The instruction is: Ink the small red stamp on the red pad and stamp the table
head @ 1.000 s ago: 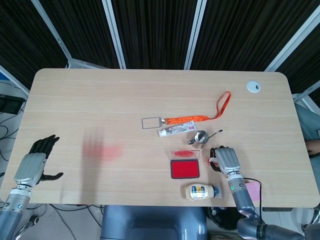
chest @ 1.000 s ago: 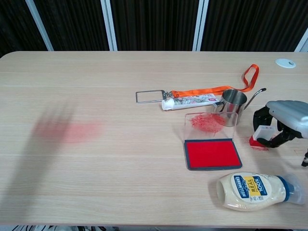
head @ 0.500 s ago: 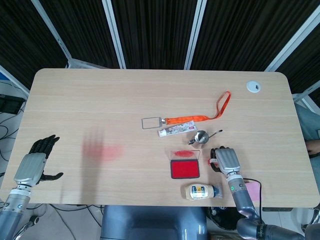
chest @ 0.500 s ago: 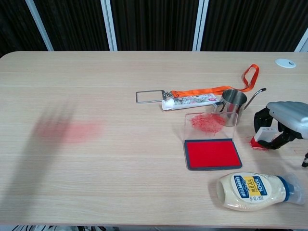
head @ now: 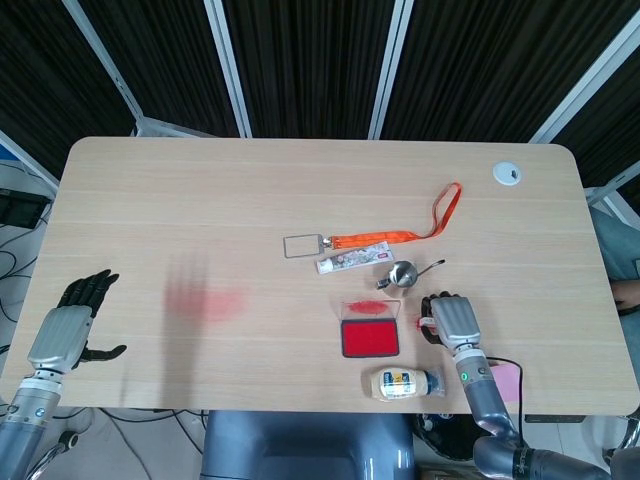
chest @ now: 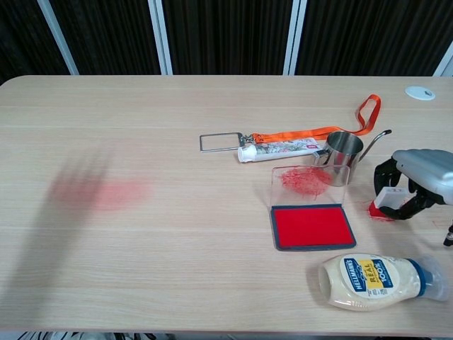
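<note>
SITE: robot lab or test cell | SURFACE: light wood desk (head: 200, 200) with a cable grommet (head: 507, 173) | BACKDROP: black pleated curtains (head: 310, 60) hung between white metal frame bars (head: 227, 65) | FLOOR: loose cables (head: 12, 262) beside the desk

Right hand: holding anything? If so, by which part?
The right hand grips the small red stamp by its upper body; the red base sits down at the table, right of the ink pad. The left hand holds nothing.
</note>
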Tool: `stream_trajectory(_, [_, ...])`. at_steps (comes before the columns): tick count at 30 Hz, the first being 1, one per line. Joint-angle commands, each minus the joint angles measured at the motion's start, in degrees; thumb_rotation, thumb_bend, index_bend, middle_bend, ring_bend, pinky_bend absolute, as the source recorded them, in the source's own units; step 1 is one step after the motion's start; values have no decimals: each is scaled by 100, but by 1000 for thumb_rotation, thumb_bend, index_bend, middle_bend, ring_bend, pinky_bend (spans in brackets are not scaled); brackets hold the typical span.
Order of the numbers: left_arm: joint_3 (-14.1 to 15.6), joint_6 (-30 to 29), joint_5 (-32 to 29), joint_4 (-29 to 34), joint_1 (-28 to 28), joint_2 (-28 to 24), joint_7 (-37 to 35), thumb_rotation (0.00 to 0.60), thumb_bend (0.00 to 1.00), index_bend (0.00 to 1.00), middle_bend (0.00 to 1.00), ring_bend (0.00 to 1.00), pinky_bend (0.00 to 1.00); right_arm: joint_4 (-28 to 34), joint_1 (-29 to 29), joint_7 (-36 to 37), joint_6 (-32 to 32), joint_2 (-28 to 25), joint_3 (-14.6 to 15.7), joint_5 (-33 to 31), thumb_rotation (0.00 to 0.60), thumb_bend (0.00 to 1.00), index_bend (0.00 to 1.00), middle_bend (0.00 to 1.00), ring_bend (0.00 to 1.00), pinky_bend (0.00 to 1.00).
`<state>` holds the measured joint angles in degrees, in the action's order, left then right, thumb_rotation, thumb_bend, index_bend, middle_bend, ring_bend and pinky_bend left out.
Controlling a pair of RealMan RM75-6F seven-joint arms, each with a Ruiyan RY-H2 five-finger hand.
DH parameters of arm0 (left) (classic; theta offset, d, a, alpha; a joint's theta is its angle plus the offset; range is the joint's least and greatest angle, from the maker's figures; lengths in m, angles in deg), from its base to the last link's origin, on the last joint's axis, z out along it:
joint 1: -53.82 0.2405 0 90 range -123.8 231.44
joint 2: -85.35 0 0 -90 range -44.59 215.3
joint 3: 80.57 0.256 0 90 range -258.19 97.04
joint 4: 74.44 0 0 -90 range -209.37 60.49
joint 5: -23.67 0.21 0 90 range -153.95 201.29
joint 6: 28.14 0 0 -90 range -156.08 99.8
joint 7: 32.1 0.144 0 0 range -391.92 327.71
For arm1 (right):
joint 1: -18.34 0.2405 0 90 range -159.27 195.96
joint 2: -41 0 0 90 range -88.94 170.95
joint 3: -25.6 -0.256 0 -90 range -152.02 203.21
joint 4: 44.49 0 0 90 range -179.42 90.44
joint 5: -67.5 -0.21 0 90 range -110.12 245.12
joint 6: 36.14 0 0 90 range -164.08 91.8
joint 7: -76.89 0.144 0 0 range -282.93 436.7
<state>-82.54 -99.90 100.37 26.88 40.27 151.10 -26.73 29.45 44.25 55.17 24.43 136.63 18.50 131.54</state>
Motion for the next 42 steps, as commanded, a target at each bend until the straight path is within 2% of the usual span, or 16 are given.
stream_trajectory(1, [1, 2, 0, -2, 0, 2, 2, 600, 0, 0, 0, 0, 0, 6, -1, -4, -2, -6, -1, -4, 600, 314, 629, 449, 352, 435])
stream_trajectory(14, [-4, 0, -6, 3, 0, -3, 3, 600, 0, 0, 0, 0, 0, 23, 0, -67, -19, -27, -5, -55, 600, 310, 519, 419, 333, 429])
stream_trajectory(31, [-4, 3, -4, 0, -1, -2, 2, 600, 0, 0, 0, 0, 0, 112, 17, -235, -20, -66, -19, -158, 600, 276, 316, 392, 310, 408])
stream_trajectory(38, [-1, 1, 3, 2, 1, -7, -1, 600, 0, 0, 0, 0, 0, 183, 20, -350, -4, -113, -21, -218, 600, 233, 205, 259, 216, 335])
stream_trajectory(42, [0, -2, 9, 6, 2, -7, -1, 600, 0, 0, 0, 0, 0, 281, 14, -404, 92, -165, -37, -184, 600, 205, 106, 124, 103, 282])
